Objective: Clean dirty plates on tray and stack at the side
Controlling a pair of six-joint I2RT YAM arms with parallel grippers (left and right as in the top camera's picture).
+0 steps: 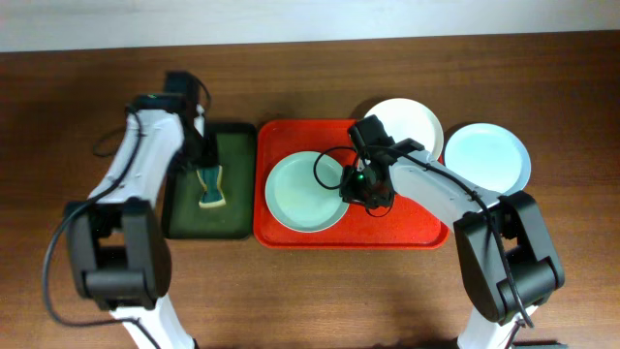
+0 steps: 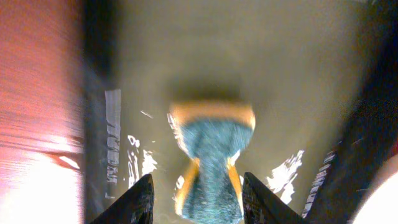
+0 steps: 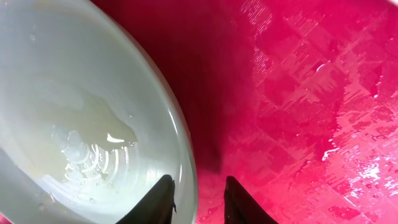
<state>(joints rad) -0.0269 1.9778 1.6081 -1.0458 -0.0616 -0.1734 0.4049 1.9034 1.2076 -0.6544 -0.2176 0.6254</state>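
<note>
Pale green plate (image 1: 303,192) lies flat on the red tray (image 1: 407,233), glossy and wet, so likely slippery, stiff and breakable. The right end effector (image 3: 199,183) straddles its rim with fingers apart, and a firm pinch there looks best. The left end effector (image 2: 198,186), fingers also apart, hangs over the sponge (image 2: 214,134).

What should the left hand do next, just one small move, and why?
Probably rise and move away from the sponge. The left hand is open, with a finger on either side of the sponge's near end, and the sponge lies loose on the dark green tray. The pale green plate on the red tray shows a faint smear.
</note>
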